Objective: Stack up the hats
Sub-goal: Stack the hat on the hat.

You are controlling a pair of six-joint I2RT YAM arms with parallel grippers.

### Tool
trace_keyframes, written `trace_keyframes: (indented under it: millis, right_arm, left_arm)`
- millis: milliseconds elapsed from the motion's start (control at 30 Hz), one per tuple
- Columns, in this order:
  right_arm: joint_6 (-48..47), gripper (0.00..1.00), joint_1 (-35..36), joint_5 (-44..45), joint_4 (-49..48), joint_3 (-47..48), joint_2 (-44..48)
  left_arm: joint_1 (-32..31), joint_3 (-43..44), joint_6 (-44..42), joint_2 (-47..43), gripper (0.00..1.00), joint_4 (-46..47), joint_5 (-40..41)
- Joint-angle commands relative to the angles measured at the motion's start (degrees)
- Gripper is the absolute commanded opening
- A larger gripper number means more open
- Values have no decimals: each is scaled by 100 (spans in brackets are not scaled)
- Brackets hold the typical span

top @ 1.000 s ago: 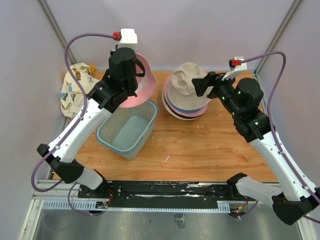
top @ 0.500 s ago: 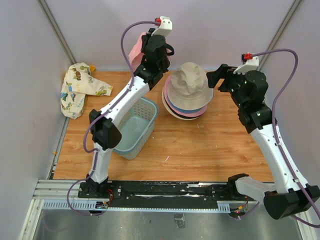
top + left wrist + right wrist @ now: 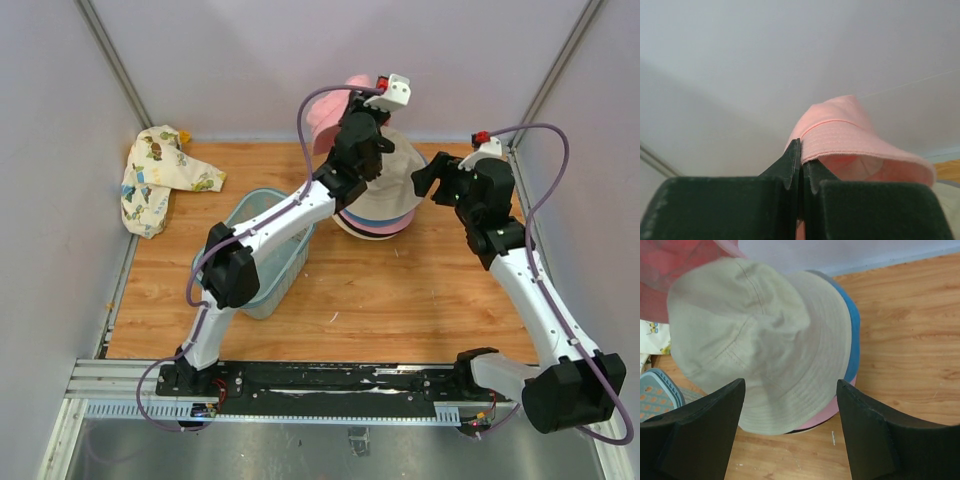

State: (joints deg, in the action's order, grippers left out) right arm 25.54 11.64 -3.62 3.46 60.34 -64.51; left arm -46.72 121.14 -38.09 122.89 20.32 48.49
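Left pincer (image 3: 800, 157) clenched on soft pink fabric bucket hat (image 3: 840, 135), held over beige-topped hat stack (image 3: 755, 335); right pincer (image 3: 790, 410) released, right of stack.

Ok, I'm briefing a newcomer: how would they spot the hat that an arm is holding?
At the far side of the wooden table sits a pile of hats topped by a beige one. Above it the left gripper pinches a pink hat by its brim: the only hat held in the air.
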Motion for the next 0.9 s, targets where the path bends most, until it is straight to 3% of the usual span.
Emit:
trace_keyframes:
  millis: [0,233,467,867]
  right_arm:
    - [82,74,-66,-270,-247,-220,102]
    - [353,70,-59,-754,-855,-533,-223]
    - [513,70,-65,-698,-1184,-726,-410]
    - [751,70,-70,-537,-1750,-1058,-489]
  left_arm:
    - [-307,-125,-319,-263,0,943,-166]
    - [-708,-773,-492,-640,1,1177,-135]
    - [-1179,-1923,-596,-1149,1,1712,-339]
    - [-1732,-3128,-786,-1545,1,2227,-545]
